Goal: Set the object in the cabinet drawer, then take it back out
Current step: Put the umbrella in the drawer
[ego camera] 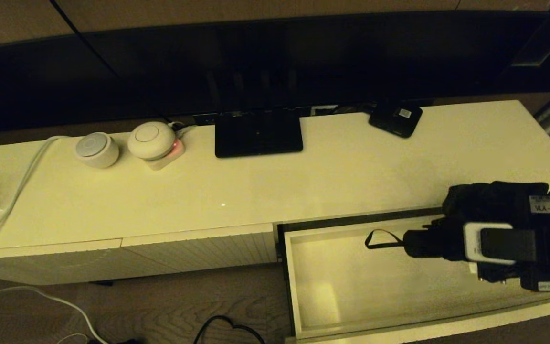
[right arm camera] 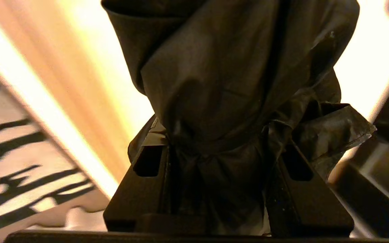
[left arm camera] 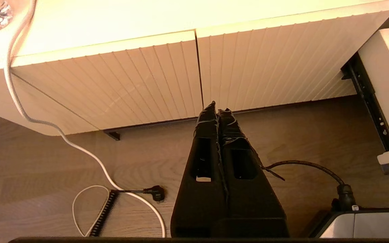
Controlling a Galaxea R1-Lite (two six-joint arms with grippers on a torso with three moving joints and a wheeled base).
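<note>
The right hand (right arm camera: 221, 189) is gripping the umbrella (right arm camera: 235, 84) by its baggy fabric, its two fingers (right arm camera: 140, 189) clamped on the bundle with the cloth bulging between them. In the head view the umbrella (ego camera: 451, 224) is hanging over the right part of the open cabinet drawer (ego camera: 303, 306), its short handle and wrist loop (ego camera: 380, 239) pointing toward the drawer's middle. Whether it is touching the drawer floor cannot be told from here.

The step in hand looks like carrying the umbrella either down into the drawer or back up out of it; the pictures alone are not settling which. To do it well, the hand should be keeping the bundle level and inside the drawer's walls, clear of the worktop (ego camera: 303, 181) edge behind it, since loose fabric or the dangling loop could be snagging on that edge or on the drawer's rim. A grip on soft cloth may be slipping, so slow, steady travel is wise.

The left hand (left arm camera: 218, 111) is parked low in front of the ribbed panels (left arm camera: 130, 77) beside the drawer, fingers pressed together, holding nothing.
</note>
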